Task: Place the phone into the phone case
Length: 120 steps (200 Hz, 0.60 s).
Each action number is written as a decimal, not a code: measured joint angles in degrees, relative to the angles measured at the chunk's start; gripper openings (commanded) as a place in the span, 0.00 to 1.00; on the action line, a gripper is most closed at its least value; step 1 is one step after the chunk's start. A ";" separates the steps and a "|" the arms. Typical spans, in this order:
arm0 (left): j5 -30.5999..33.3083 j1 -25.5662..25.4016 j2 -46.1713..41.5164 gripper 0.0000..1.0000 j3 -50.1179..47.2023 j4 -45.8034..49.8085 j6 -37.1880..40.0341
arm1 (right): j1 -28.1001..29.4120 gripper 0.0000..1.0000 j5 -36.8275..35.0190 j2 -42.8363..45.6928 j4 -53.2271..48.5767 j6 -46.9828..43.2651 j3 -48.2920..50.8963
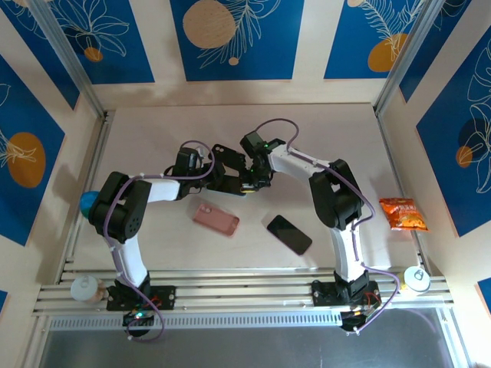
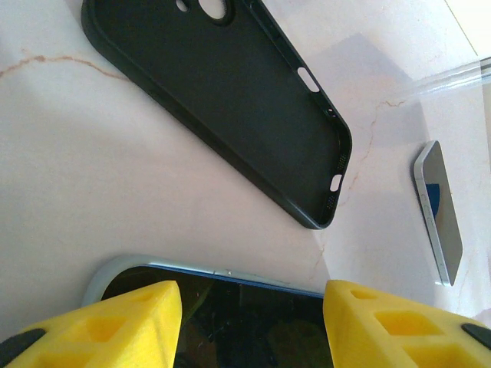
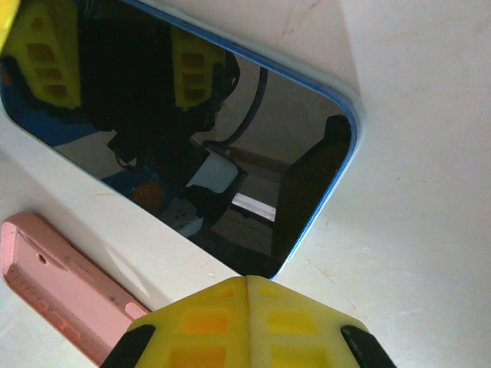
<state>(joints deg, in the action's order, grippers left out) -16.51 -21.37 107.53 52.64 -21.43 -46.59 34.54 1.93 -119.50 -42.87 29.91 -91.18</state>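
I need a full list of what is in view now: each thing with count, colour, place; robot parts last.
phone: one, blue-edged, dark screen, under the grippers
second phone: one, black, nearer, right of centre
black case: one, hollow up, beyond the phone
pink case: one, nearer, left of centre
snack bag: one, orange, right edge
blue object: one, left edge, partly hidden
white container: one, near rail, left
white round object: one, near rail, right
left gripper: one, yellow, open over the phone
right gripper: one, yellow, shut, at the phone's corner

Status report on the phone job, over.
Left gripper open over blue-edged phone. Right gripper shut by its corner. Phone outside black case. Pink case nearby.
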 measured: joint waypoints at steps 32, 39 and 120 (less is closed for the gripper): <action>0.00 0.00 0.00 0.53 0.00 0.00 0.00 | 0.00 0.00 0.00 -0.33 0.20 0.00 0.02; 0.00 0.00 0.00 0.53 0.00 0.00 0.00 | 0.00 0.00 0.00 -0.52 0.24 0.00 0.00; 0.02 -0.02 0.00 0.53 -0.09 -0.04 0.02 | -0.02 0.00 0.04 -1.90 0.28 -0.02 0.00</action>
<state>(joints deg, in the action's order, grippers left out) -16.49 -21.39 107.53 52.56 -21.47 -46.57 34.52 1.98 -121.40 -42.59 29.89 -91.18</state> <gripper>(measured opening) 0.533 0.042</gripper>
